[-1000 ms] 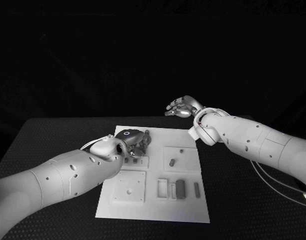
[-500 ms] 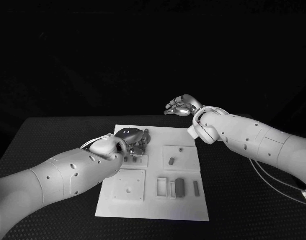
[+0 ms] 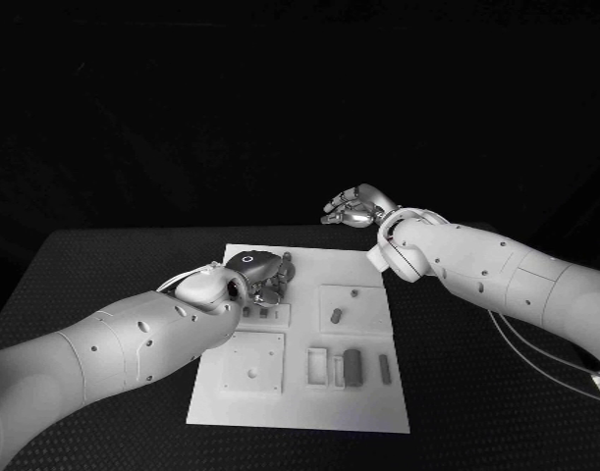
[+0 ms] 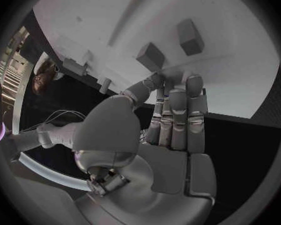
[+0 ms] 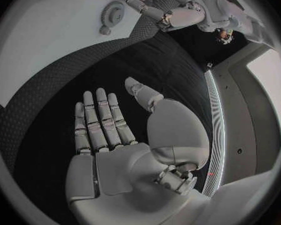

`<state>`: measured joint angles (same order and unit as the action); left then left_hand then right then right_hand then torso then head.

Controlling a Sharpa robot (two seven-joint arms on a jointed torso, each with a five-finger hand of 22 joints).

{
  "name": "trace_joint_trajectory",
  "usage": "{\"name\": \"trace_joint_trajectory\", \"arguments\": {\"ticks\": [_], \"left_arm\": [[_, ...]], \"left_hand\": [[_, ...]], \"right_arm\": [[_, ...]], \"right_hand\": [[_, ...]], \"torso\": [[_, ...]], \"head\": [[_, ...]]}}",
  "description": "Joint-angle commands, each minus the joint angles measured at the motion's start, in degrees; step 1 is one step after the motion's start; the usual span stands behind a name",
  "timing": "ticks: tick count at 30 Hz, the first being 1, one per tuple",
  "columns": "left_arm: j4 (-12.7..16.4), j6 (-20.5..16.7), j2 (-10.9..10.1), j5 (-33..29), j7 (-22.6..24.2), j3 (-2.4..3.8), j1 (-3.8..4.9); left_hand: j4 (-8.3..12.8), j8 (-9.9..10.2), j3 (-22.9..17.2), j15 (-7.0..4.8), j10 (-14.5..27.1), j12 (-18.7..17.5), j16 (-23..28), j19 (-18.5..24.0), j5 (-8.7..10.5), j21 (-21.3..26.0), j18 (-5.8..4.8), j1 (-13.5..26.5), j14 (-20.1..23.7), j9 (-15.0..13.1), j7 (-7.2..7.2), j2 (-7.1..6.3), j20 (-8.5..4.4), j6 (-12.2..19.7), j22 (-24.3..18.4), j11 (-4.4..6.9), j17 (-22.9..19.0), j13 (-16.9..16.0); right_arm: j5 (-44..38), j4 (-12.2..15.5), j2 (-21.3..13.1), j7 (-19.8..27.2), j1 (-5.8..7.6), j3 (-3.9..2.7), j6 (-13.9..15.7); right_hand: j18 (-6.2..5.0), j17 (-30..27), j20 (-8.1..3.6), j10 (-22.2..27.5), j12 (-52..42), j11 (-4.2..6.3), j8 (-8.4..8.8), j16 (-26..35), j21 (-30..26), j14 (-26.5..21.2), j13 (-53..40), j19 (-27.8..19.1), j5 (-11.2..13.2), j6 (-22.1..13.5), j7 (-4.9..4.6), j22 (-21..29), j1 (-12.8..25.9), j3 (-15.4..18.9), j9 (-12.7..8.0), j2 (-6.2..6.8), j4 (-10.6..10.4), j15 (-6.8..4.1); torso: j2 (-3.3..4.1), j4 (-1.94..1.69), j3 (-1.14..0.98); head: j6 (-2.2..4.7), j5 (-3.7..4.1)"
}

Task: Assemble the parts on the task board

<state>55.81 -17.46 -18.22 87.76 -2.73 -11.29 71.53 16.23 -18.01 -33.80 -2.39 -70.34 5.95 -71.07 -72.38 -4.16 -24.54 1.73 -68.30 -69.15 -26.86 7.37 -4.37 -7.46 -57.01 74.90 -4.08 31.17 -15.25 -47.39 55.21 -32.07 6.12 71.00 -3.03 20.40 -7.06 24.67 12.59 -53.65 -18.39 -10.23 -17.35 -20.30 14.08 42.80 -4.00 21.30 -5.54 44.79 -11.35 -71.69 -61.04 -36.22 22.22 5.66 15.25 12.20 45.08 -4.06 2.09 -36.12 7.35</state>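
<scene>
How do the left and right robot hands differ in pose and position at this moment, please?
The left robot hand is down on the task board, fingers bent onto its far left part; the right robot hand is raised beyond the board's far edge. In the wrist views, the left hand's fingertips touch the board; the right hand's fingers are spread, holding nothing. The left has a dark back; the right is silver.

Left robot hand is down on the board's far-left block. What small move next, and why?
Probably close the left robot hand fingertips on a small part just ahead of them: its fingers rest on the task board with nothing visibly held. The right robot hand hangs open, beyond the board's far edge.
</scene>
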Motion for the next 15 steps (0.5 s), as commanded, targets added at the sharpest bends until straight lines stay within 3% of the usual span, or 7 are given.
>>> {"name": "trace_joint_trajectory", "arguments": {"ticks": [1,15], "left_arm": [[0.0,3.9,0.2,-0.1,0.9,-0.81,-1.47],[0.1,-0.1,-0.2,-0.1,1.2,-0.84,-1.75]], "left_hand": [[0.1,-0.3,-0.5,-0.08,-0.3,0.0,-0.3,-0.1,-0.49,-0.3,4.7,-0.1,-0.3,-0.1,0.02,0.47,-0.36,-0.3,1.5,0.09,-0.1,0.0],[0.1,-0.5,-2.8,-0.78,-2.3,-0.5,-0.7,-1.5,-1.09,-1.4,4.68,-1.1,-2.4,-0.1,-0.21,0.6,-1.09,-1.2,1.4,0.77,-1.3,-0.2]], "right_arm": [[0.0,0.0,0.0,0.7,-0.01,-0.02,-0.7],[0.0,0.0,0.0,0.7,-0.01,-0.02,-0.6]], "right_hand": [[0.84,0.1,0.1,0.0,0.2,-0.2,-0.33,0.3,-0.3,-0.4,0.0,0.4,0.1,-0.3,-0.95,-0.1,0.4,0.0,-0.1,0.05,-0.1,0.1],[0.84,0.1,0.1,0.0,0.2,-0.19,-0.35,0.3,-0.3,-0.4,0.0,0.4,0.1,-0.3,-0.94,-0.1,0.3,0.0,-0.1,0.03,-0.1,0.1]], "torso": [[0.01,0.0,0.01],[0.01,-0.02,-0.01]], "head": [[-0.05,0.03],[0.01,0.04]]}}
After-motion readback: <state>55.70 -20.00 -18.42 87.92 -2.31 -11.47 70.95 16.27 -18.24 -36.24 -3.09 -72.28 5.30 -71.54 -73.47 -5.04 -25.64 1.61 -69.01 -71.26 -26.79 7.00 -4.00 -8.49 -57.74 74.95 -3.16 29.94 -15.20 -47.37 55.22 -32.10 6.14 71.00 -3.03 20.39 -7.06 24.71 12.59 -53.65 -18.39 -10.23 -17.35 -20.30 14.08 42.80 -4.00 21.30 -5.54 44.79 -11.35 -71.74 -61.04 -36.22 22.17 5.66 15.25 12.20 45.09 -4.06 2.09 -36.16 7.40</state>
